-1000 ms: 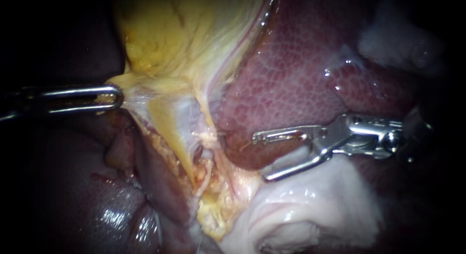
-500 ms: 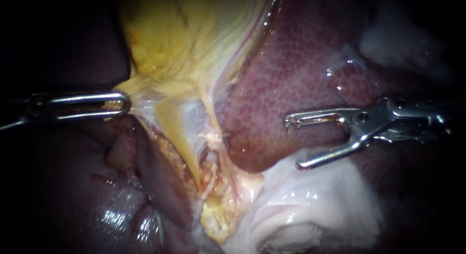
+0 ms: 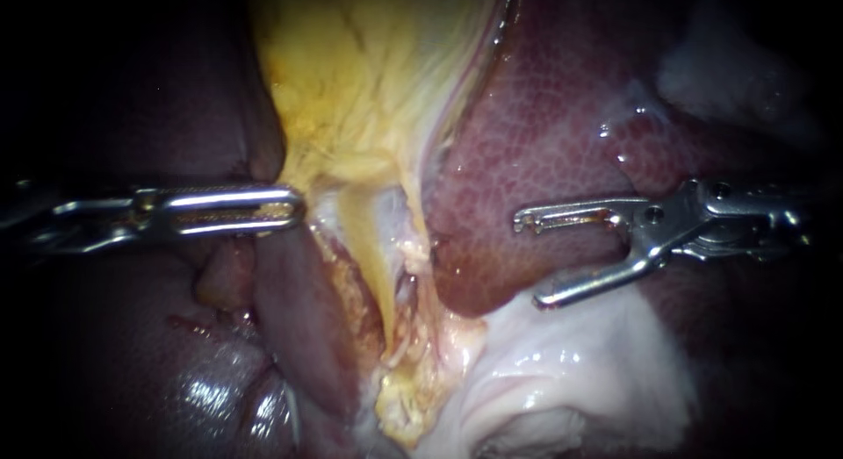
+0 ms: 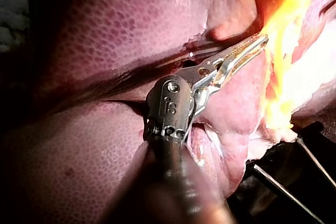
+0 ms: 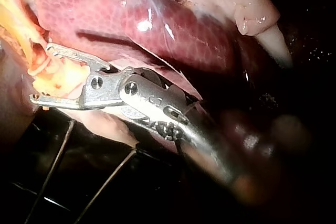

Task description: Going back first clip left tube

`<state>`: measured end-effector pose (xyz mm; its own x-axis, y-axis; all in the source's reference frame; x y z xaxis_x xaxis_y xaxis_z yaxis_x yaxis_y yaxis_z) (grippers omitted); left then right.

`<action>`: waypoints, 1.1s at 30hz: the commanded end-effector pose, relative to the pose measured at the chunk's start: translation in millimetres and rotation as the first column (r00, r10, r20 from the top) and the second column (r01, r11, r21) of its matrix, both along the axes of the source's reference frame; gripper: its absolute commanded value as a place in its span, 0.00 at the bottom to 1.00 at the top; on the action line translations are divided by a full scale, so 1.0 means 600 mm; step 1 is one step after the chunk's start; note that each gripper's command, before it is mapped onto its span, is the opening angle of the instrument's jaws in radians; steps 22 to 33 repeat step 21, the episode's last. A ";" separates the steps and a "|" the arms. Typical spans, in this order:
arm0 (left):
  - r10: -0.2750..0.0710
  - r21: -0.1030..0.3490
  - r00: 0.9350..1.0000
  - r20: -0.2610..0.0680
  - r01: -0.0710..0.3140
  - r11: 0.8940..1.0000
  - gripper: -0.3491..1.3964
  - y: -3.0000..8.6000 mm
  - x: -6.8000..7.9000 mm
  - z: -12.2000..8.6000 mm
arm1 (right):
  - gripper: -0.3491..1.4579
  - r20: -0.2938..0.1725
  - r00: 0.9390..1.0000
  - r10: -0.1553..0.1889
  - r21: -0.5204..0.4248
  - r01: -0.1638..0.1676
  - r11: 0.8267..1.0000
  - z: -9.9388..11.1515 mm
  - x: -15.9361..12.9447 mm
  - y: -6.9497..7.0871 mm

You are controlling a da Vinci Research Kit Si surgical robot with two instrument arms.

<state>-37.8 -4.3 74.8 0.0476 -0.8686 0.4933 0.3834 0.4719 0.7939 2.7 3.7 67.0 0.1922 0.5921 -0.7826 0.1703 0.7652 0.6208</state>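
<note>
Endoscope view: right instrument (image 3: pixel 529 259) jaws gaping, empty, over liver (image 3: pixel 544 134), well apart from tube (image 3: pixel 406 288). Tube axis crosswise to those jaws. Left instrument (image 3: pixel 295 209) nearer tube, clamped on gallbladder (image 3: pixel 369 73) edge. No clip discernible.

Endo + both wrist cams close, sharing liver (image 3: pixel 536 134).

Bare liver (image 3: pixel 527 152) lies open between the right instrument (image 3: pixel 528 260), its pincer spread, and the yellow strands (image 3: pixel 399 292). From the left, the left instrument (image 3: pixel 297 210), clamped on the gallbladder (image 3: pixel 351 90), bars the way.
</note>
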 end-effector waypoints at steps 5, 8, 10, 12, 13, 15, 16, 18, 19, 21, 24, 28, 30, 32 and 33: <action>0.013 0.000 1.000 0.001 -0.013 1.000 0.00 -0.0005 -0.0026 0.0008 | 0.52 0.000 1.000 0.000 0.000 0.000 1.000 0.0000 0.0001 0.0000; 0.017 -0.001 1.000 0.000 -0.017 1.000 0.00 -0.0008 -0.0032 0.0012 | 0.52 0.000 1.000 0.001 0.000 -0.001 1.000 0.0000 0.0001 0.0000; 0.019 -0.002 1.000 0.001 -0.019 1.000 0.00 -0.0008 -0.0033 0.0012 | 0.52 0.000 1.000 0.001 0.000 -0.001 1.000 0.0000 0.0001 0.0000; 0.021 -0.001 1.000 -0.001 -0.021 1.000 0.00 -0.0008 -0.0031 0.0013 | 0.52 0.000 1.000 0.001 0.000 -0.001 1.000 0.0000 0.0001 0.0000; 0.022 -0.001 1.000 -0.001 -0.022 1.000 0.00 -0.0008 -0.0030 0.0014 | 0.52 0.000 1.000 0.000 0.000 0.000 1.000 0.0000 0.0000 0.0000; 0.022 -0.001 1.000 0.000 -0.022 1.000 0.00 -0.0008 -0.0029 0.0014 | 0.52 0.000 1.000 0.000 0.000 0.000 1.000 -0.0001 0.0000 -0.0001; 0.023 -0.001 1.000 0.000 -0.023 1.000 0.00 -0.0008 -0.0028 0.0014 | 0.52 0.000 1.000 0.001 0.001 -0.001 1.000 -0.0001 0.0000 -0.0001; 0.023 -0.001 1.000 0.000 -0.023 1.000 0.00 -0.0008 -0.0027 0.0014 | 0.52 0.000 1.000 0.001 0.001 -0.001 1.000 -0.0001 0.0000 -0.0001; 0.023 -0.001 1.000 0.000 -0.023 1.000 0.00 -0.0008 -0.0027 0.0014 | 0.52 0.000 1.000 0.001 0.001 -0.001 1.000 -0.0001 0.0000 -0.0001; 0.025 0.000 1.000 -0.002 -0.025 1.000 0.00 -0.0008 -0.0027 0.0015 | 0.52 0.000 1.000 0.001 0.001 -0.001 1.000 -0.0001 0.0000 -0.0001; 0.025 0.000 1.000 -0.002 -0.025 1.000 0.00 -0.0008 -0.0027 0.0015 | 0.52 0.000 1.000 0.001 0.001 -0.001 1.000 -0.0001 0.0000 -0.0001; 0.025 0.000 1.000 -0.002 -0.025 1.000 0.00 -0.0008 -0.0027 0.0015 | 0.52 0.000 1.000 0.001 0.001 -0.001 1.000 -0.0001 0.0000 -0.0001; 0.025 0.000 1.000 -0.002 -0.025 1.000 0.00 -0.0008 -0.0027 0.0015 | 0.52 0.000 1.000 0.001 0.001 -0.001 1.000 -0.0001 0.0000 -0.0001; 0.025 0.000 1.000 -0.002 -0.025 1.000 0.00 -0.0008 -0.0027 0.0015 | 0.52 0.000 1.000 0.001 0.001 -0.001 1.000 -0.0001 0.0000 -0.0001; 0.025 0.000 1.000 -0.002 -0.025 1.000 0.00 -0.0008 -0.0027 0.0015 | 0.52 0.000 1.000 0.001 0.001 -0.001 1.000 -0.0001 0.0000 -0.0001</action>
